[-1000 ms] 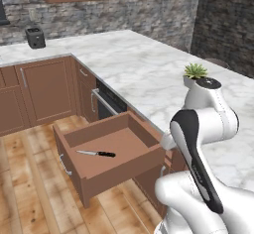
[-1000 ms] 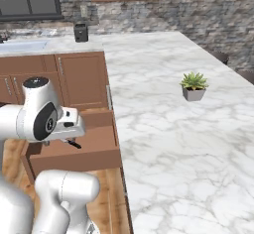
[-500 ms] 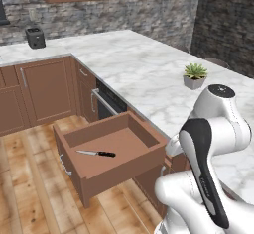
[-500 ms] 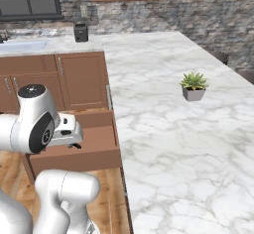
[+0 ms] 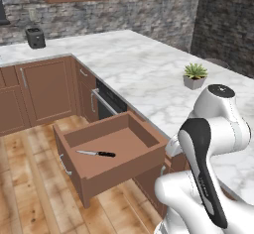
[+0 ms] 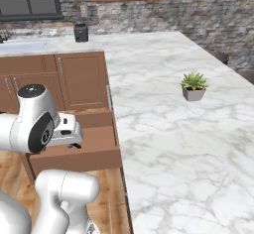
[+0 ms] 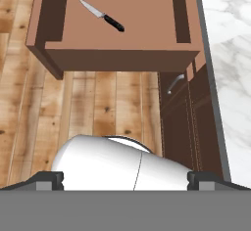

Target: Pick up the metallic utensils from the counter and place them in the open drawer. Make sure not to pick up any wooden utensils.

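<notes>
1. Shifting since the earlier frames, the arm's white upper joint is sitting further right and lower in the left base view, and a little lower in the right base view; the drawer, knife and plant are lying where they were.
2. White marble with grey veining is making up the surface (image 5: 149,74), which is running in an L over brown cabinets, with a grey stone wall behind it and wood-plank flooring (image 5: 30,198) below.
3. One open drawer (image 5: 149,153) is standing pulled out from the cabinets under the surface's edge, and a silver bar handle is showing on its front.
4. One knife (image 5: 95,153) with a silver blade and black handle is lying flat on the drawer floor; in the hand view the knife (image 7: 102,15) is resting diagonally toward the left half of the drawer (image 7: 117,58).
5. One small potted plant (image 6: 193,86) in a grey pot is standing on the surface, well away from the drawer.
6. One dark toaster-like appliance (image 5: 35,37) is sitting at the far end of the surface by the wall.
7. One dark window (image 6: 30,0) is showing above that end in the right base view.
8. The pincer (image 7: 125,178) is standing wide apart and holding nothing, with its two tips at the bottom corners of the hand view, looking down from above the floor toward the drawer.
</notes>
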